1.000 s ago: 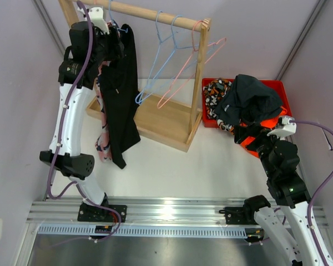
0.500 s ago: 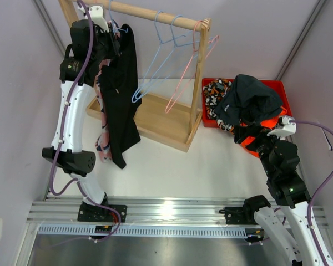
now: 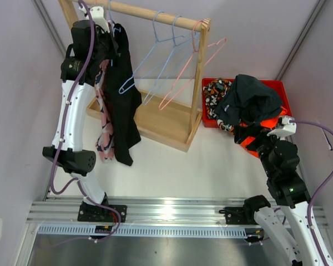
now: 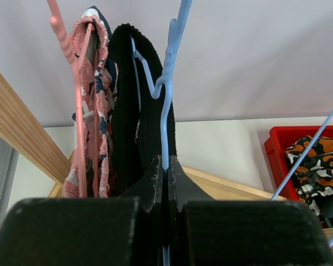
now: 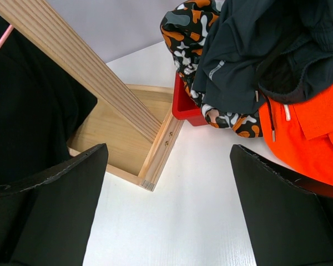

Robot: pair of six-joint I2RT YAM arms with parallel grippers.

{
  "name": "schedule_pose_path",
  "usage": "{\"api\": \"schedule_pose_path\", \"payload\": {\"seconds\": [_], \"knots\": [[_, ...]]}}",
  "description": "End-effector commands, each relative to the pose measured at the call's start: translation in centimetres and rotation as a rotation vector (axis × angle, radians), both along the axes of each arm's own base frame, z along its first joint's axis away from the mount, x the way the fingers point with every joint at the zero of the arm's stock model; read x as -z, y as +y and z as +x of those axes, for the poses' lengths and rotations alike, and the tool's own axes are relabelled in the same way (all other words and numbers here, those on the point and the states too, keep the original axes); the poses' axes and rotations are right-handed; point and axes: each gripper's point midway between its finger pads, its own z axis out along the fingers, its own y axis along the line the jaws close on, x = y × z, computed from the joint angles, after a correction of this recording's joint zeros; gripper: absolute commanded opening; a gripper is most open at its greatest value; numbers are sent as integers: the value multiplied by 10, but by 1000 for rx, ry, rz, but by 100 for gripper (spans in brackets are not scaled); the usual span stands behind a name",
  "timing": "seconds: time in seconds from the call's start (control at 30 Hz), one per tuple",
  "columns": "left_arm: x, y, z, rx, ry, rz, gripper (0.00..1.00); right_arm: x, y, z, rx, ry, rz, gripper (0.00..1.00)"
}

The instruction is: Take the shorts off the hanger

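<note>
The left hand is clenched on the wire of a blue hanger, against which the black shorts are hung. The shorts are found at the left end of the wooden rack, beside a pink patterned garment. The right hand is released wide over the worktop, near the red bin.

Item: black shorts, hanging vert., waistband folded over blue wire hanger, at L end of wooden rack.
</note>
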Motion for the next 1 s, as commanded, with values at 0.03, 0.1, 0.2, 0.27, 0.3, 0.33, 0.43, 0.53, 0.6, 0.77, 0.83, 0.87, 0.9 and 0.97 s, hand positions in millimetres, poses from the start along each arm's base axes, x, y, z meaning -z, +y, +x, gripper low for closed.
{"api": "schedule_pose_path", "payload": {"seconds": [0.03,0.1,0.2,0.27,0.3,0.33,0.43,0.53,0.6,0.77,0.83,0.87,0.9,0.97], "knots": [[-46,3,-23,9,-106,-42,0,-10,1,0,-5,-37,5,99],[-68,3,-38,23,-152,-57,0,-19,4,-1,-22,-60,16,99],[-86,2,-54,33,-194,-79,0,-38,15,-2,-77,-106,52,99],[-103,3,-72,40,-236,-90,0,-56,30,-4,-154,-142,78,99],[-111,2,-81,46,-256,-99,0,-77,38,-8,-204,-194,96,99],[-116,2,-87,48,-268,-103,0,-86,45,-10,-239,-211,103,99],[-120,4,-101,49,-273,-118,0,-124,69,-9,-336,-266,113,99],[-120,4,-115,52,-268,-137,0,-157,104,-8,-425,-293,105,99],[-113,2,-117,57,-251,-142,0,-162,130,2,-436,-285,49,99],[-113,-4,-133,96,-255,-155,0,-191,245,-29,-511,-302,-76,99],[-107,-3,-134,95,-246,-151,0,-209,280,-52,-578,-320,-39,99],[-104,-3,-134,94,-240,-148,0,-209,297,-59,-603,-320,-33,99],[-100,-3,-134,93,-235,-144,0,-197,328,-63,-632,-311,-58,100],[-98,-2,-137,94,-234,-143,0,-212,357,-87,-683,-332,-29,99]]}}
